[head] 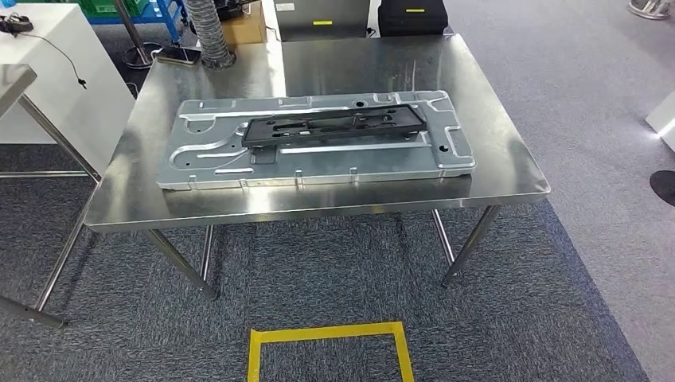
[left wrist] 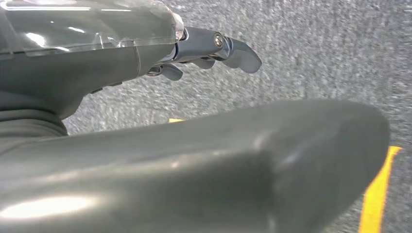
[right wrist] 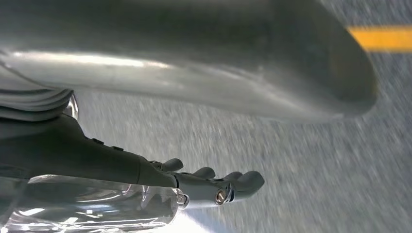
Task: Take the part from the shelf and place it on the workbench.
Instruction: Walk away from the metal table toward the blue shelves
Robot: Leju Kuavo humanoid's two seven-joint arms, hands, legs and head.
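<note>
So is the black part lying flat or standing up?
Flat. The black part lies flat on the big metal plate, which lies on the workbench.

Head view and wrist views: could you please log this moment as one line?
black part on metal panel | panel on workbench | left hand empty | right hand empty

Stainless steel workbench (head: 509,171): centre taken by a large grey stamped sheet-metal panel (head: 334,159) carrying a flat black plastic frame (head: 334,127). Bare steel margins at the near edge, both ends and the far right corner. Grey ribbed hose (head: 208,32) stands at the far left corner. Grey carpet (head: 318,278) in front, with a yellow tape floor outline (head: 328,338).
</note>
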